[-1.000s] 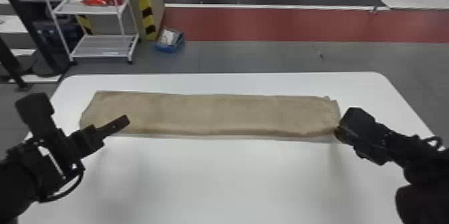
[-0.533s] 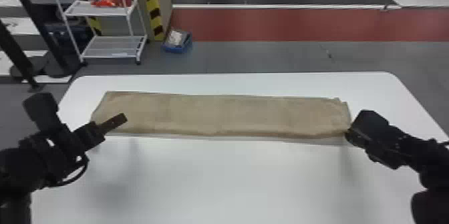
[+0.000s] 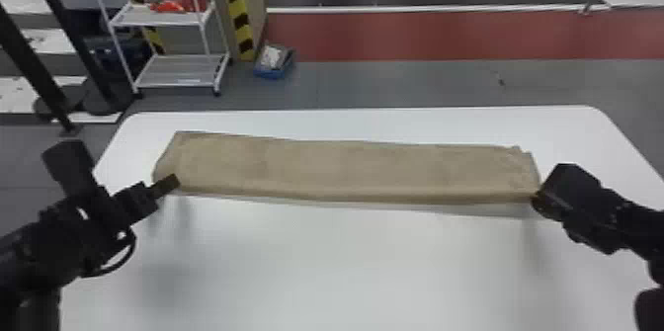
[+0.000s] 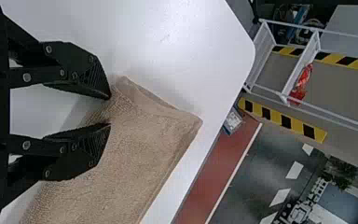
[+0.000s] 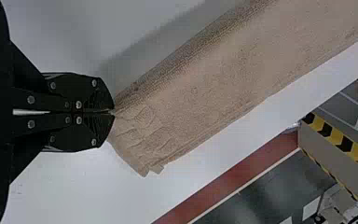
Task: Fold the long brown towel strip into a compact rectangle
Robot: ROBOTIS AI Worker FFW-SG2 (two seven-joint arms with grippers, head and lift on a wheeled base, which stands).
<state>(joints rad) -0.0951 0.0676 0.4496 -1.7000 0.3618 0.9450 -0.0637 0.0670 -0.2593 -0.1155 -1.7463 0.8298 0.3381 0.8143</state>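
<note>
The brown towel strip (image 3: 346,169) lies lengthwise across the white table, its near long edge slightly raised with a shadow below. At its left end, my left gripper (image 3: 170,184) is by the near corner. The left wrist view shows that gripper (image 4: 109,111) open, its tips on either side of the towel's edge by the corner (image 4: 126,93). At the opposite end my right gripper (image 3: 539,196) holds the near right corner. In the right wrist view the right gripper (image 5: 113,112) is shut on that corner, with wrinkles in the towel (image 5: 144,126) beside the tips.
The white table (image 3: 346,266) extends in front of the towel, with a narrower strip behind it. Beyond the table's far edge stand a white shelf rack (image 3: 183,70) and a blue box (image 3: 274,62) on the floor.
The head view has shifted, so towel, table and arms all sit a little farther right in it. The right gripper stays at its towel corner, and the left remains near the other end.
</note>
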